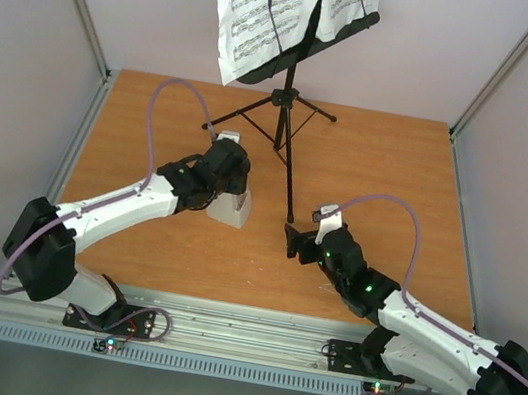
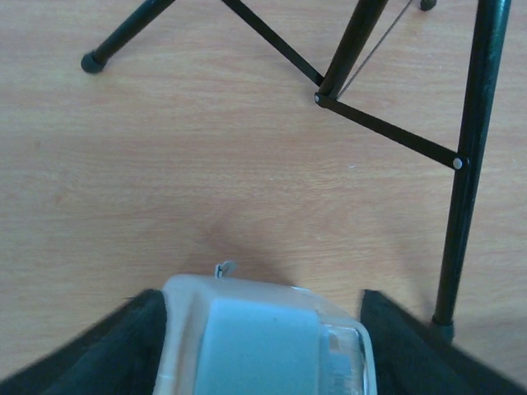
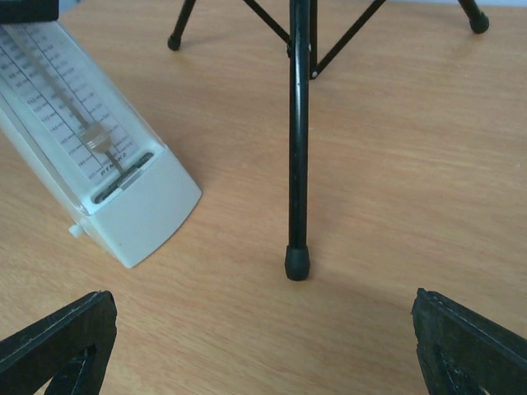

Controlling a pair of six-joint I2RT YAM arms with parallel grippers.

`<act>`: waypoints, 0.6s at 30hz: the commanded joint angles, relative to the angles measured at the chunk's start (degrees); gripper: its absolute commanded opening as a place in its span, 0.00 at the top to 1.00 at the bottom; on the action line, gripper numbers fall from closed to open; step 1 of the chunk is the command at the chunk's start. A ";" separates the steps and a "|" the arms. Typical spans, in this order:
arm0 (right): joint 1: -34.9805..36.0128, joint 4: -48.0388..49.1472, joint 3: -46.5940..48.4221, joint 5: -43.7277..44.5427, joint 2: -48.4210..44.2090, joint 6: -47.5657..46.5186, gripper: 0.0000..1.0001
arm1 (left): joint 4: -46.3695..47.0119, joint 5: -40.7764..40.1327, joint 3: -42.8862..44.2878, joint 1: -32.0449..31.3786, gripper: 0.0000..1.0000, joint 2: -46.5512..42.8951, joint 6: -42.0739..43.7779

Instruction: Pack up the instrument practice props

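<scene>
The black tripod music stand [image 1: 285, 100] stands at the back middle of the table, with white sheet-music pages [image 1: 266, 5] on its desk. The pale grey metronome [image 1: 232, 207] stands on the table in front of it. My left gripper [image 1: 224, 165] is over the metronome's top, with both fingers against its sides [image 2: 255, 337]. A clear plastic piece [image 2: 344, 350] shows at the right of that top. My right gripper [image 1: 290, 242] is wide open and empty, just short of the stand's near foot [image 3: 298, 262]. The metronome [image 3: 107, 164] is to its left.
The stand's other legs and braces [image 2: 387, 132] spread over the wooden table [image 1: 389, 178] behind the metronome. Grey walls enclose the table on three sides, and a metal rail [image 1: 240, 341] runs along the near edge.
</scene>
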 commanded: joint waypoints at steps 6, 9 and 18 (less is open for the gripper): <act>-0.31 -3.13 4.77 -3.40 1.21 1.89 0.01 | 0.07 1.90 0.85 -0.16 0.05 -3.52 -1.23; -0.31 -7.66 7.14 -2.78 3.03 5.26 0.01 | -0.67 3.47 0.82 -0.13 0.01 -5.66 -0.70; 6.95 -11.01 11.98 3.19 11.59 19.27 0.02 | -4.52 21.56 2.05 7.28 0.01 -7.20 1.25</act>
